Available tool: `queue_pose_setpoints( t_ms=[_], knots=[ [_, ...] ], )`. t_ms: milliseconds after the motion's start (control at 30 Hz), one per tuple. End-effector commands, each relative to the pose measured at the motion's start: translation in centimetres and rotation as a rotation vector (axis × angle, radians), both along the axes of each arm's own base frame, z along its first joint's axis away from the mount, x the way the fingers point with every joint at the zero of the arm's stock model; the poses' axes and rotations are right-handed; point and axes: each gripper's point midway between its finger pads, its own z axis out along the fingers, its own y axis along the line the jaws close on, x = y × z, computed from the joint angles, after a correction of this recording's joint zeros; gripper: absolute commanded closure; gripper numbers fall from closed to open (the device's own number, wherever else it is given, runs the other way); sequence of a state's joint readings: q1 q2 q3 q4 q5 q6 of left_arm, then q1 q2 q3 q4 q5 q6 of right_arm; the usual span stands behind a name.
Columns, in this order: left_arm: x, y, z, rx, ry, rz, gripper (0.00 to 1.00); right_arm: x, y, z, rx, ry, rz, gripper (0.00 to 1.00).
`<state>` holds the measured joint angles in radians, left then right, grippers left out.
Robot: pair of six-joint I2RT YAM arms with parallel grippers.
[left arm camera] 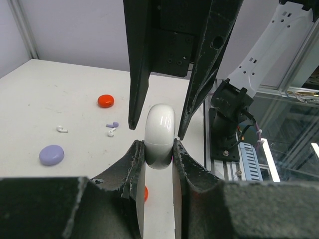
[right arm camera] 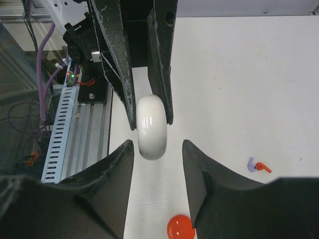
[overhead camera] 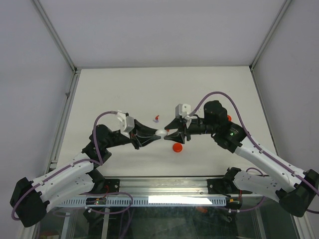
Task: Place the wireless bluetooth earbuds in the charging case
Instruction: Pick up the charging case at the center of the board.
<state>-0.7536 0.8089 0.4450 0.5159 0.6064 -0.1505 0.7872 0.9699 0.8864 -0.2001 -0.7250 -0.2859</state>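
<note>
A closed round white charging case (left arm camera: 159,137) hangs above the table, pinched edge-on by my left gripper (left arm camera: 158,147), which is shut on it. My right gripper (right arm camera: 158,147) faces it from the opposite side. Its jaws are open and straddle the free end of the case (right arm camera: 151,127) with gaps on both sides. Both grippers meet at mid-table in the top view, around the case (overhead camera: 162,133). On the table lie small earbuds: a purple one (right arm camera: 251,164) beside a red one (right arm camera: 264,168), plus a white one (left arm camera: 62,129) and a purple and white pair (left arm camera: 113,124).
A red puck (overhead camera: 177,147) lies on the table just below the grippers, and another red puck (left arm camera: 105,101) and a purple puck (left arm camera: 51,155) lie farther off. The metal rail (overhead camera: 164,186) with the arm bases runs along the near table edge.
</note>
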Motion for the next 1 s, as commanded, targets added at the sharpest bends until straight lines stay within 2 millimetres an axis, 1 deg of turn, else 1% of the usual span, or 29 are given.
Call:
queue_pose_setpoints(
  t_ms=[0,200,333,433,500,567,700,800,967],
  knots=[
    [-0.6,0.3,1.6,-0.071,-0.046,-0.005,1.0,-0.3,0.6,2.8,0.086,-0.039,0.044,0.55],
    [-0.6,0.2,1.5,-0.076,-0.044,-0.011,1.0,-0.4,0.9,2.9,0.084,-0.019,0.055,0.64],
    [-0.8,0.3,1.5,-0.085,-0.048,-0.013,0.98,-0.2,1.0,2.6,0.071,-0.003,0.05,0.76],
    [-0.8,0.4,1.3,-0.086,-0.045,-0.013,0.96,-0.4,1.1,2.8,0.074,0.008,0.065,0.86],
    [-0.8,0.4,1.1,-0.084,-0.042,-0.011,0.91,-0.6,1.1,3.0,0.078,0.011,0.078,0.94],
    [-0.8,0.4,0.9,-0.085,-0.04,-0.009,0.83,-0.6,1.1,3.2,0.081,0.012,0.079,0.99],
    [-0.8,0.6,0.5,-0.093,-0.04,0.003,0.71,-0.6,1.1,3.6,0.091,0.013,0.075,1.0],
    [-0.9,0.7,0.5,-0.105,-0.038,0.001,0.66,-0.7,1.1,3.7,0.098,0.018,0.08,1.0],
    [-0.9,0.6,0.4,-0.11,-0.029,-0.004,0.63,-0.7,1.2,3.9,0.103,0.025,0.084,1.0]
  ],
)
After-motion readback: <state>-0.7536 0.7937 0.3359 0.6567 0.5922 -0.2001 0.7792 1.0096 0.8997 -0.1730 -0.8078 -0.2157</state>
